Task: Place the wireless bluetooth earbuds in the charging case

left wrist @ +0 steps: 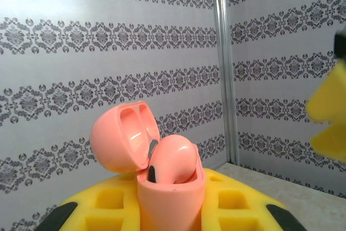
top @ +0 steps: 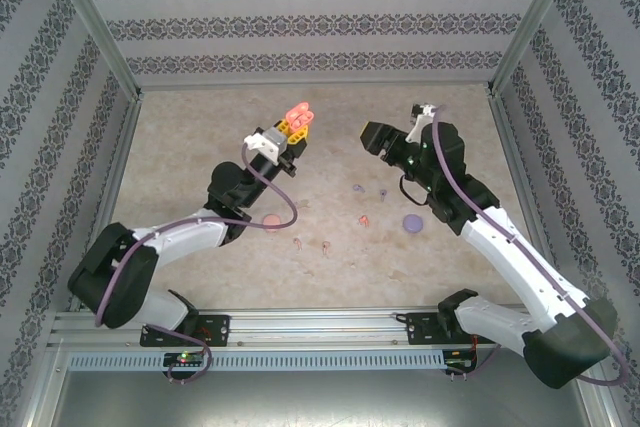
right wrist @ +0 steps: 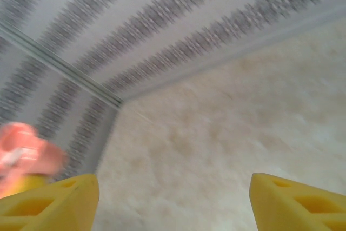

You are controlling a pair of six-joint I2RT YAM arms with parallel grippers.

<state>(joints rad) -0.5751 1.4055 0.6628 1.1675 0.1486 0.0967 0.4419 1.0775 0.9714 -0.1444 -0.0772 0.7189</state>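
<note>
My left gripper (top: 293, 133) is raised above the table and shut on an open coral charging case (top: 297, 115). In the left wrist view the case (left wrist: 170, 201) stands upright between my yellow fingers (left wrist: 108, 206), lid (left wrist: 121, 136) tipped back, with one coral earbud (left wrist: 174, 160) sitting in it. My right gripper (top: 370, 137) hovers just right of the case, open, nothing between its pads (right wrist: 48, 204). On the table lie a coral earbud (top: 364, 219), two purple earbuds (top: 357, 188) and two pale pink earbuds (top: 297, 242).
A pink case (top: 270, 220) lies by the left arm and a purple case (top: 411, 223) by the right arm. Patterned walls with metal posts close the table on three sides. The right wrist view is blurred, with the coral case (right wrist: 27, 155) at its left edge.
</note>
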